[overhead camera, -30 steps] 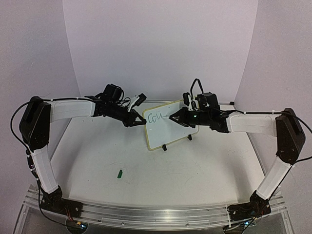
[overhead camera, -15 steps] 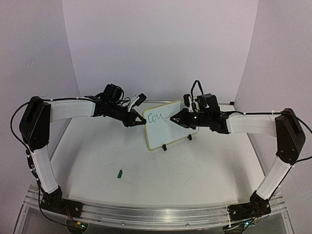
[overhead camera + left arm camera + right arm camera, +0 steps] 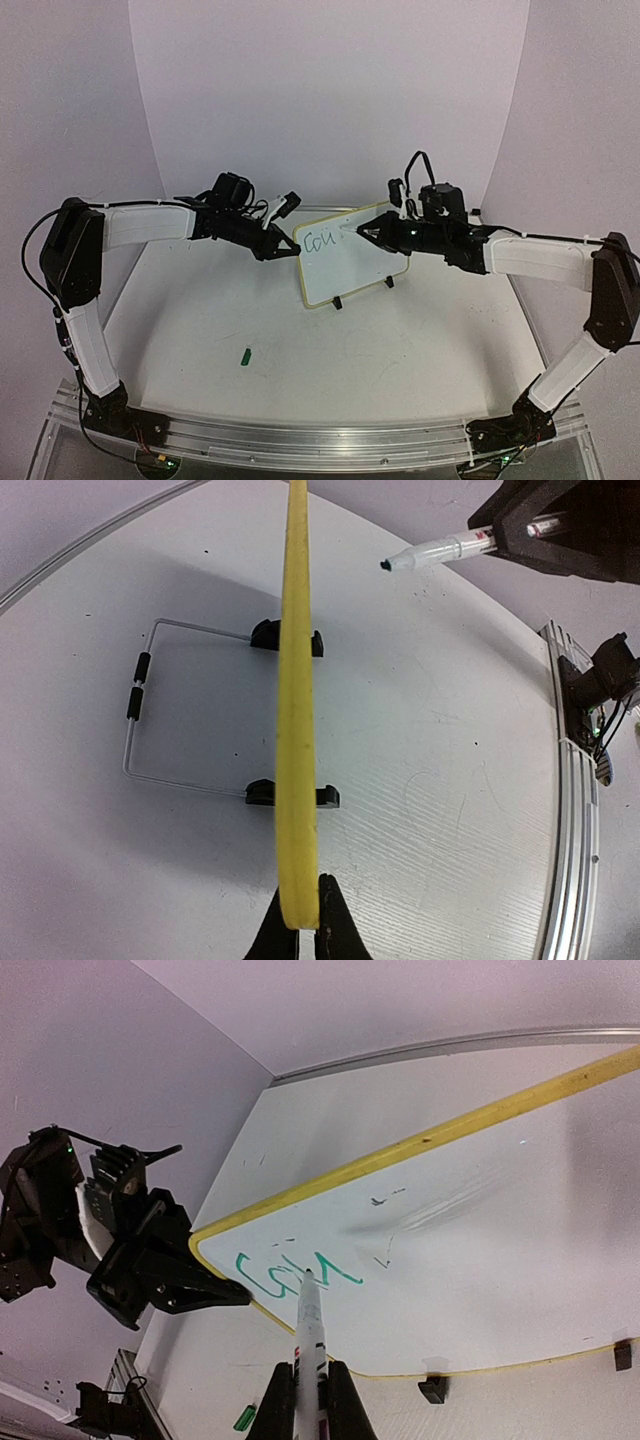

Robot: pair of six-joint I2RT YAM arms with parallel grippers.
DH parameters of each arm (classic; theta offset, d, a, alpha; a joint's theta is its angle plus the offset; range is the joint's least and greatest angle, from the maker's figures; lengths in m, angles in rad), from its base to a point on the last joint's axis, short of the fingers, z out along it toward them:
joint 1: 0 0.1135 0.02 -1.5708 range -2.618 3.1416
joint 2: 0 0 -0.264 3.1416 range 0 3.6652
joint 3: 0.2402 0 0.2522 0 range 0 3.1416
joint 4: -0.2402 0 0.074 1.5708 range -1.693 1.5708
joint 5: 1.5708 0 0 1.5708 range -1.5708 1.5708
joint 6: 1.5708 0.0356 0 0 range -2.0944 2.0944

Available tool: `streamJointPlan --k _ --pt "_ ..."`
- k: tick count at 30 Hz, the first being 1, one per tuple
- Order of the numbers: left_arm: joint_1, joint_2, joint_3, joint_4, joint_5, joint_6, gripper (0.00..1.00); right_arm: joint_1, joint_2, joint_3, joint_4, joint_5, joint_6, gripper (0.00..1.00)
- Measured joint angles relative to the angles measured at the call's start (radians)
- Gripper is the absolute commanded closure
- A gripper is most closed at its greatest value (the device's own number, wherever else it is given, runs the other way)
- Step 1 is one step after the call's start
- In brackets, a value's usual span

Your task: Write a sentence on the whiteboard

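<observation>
The white rectangular whiteboard (image 3: 500, 1260) is glossy, its yellow rim smooth (plastic, seemingly); the white table (image 3: 300, 340) is matt and finely grained; the aluminium rail (image 3: 330, 437) at six o'clock is brushed.

Left end effector (image 3: 293, 250) clamped, right (image 3: 367, 233) too (inward)

Pale lilac walls (image 3: 330, 90), white table (image 3: 300, 370)

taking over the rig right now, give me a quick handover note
Left gripper: shut on the left edge of the whiteboard, which stands on its feet.
Right gripper: shut on the marker, tip just off the board face.
Done: the sentence reads only "cou" in green.
Left: the rest of the words.
Green cap lies on the table near the left arm.
</observation>
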Motion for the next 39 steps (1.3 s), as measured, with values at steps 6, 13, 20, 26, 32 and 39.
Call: streamJointPlan --k 6,13,20,26,32,39 --pt "0.000 0.000 0.000 0.000 0.000 0.000 1.00 -0.004 -0.011 -0.015 0.002 -0.014 -0.030 1.00" --pt "-0.001 0.000 0.000 0.000 0.000 0.000 1.00 -0.007 -0.027 -0.023 -0.039 -0.055 -0.092 1.00" --pt "-0.001 0.000 0.000 0.000 0.000 0.000 1.00 -0.022 -0.033 -0.023 -0.063 -0.120 -0.131 1.00" --pt "-0.001 0.000 0.000 0.000 0.000 0.000 1.00 -0.065 -0.032 -0.023 -0.076 -0.195 -0.151 1.00" --pt "-0.001 0.000 0.000 0.000 -0.001 0.000 1.00 -0.110 0.003 -0.012 -0.081 -0.267 -0.173 1.00" --pt "-0.001 0.001 0.001 -0.001 -0.001 0.000 1.00 -0.125 0.037 0.022 -0.084 -0.297 -0.201 1.00"
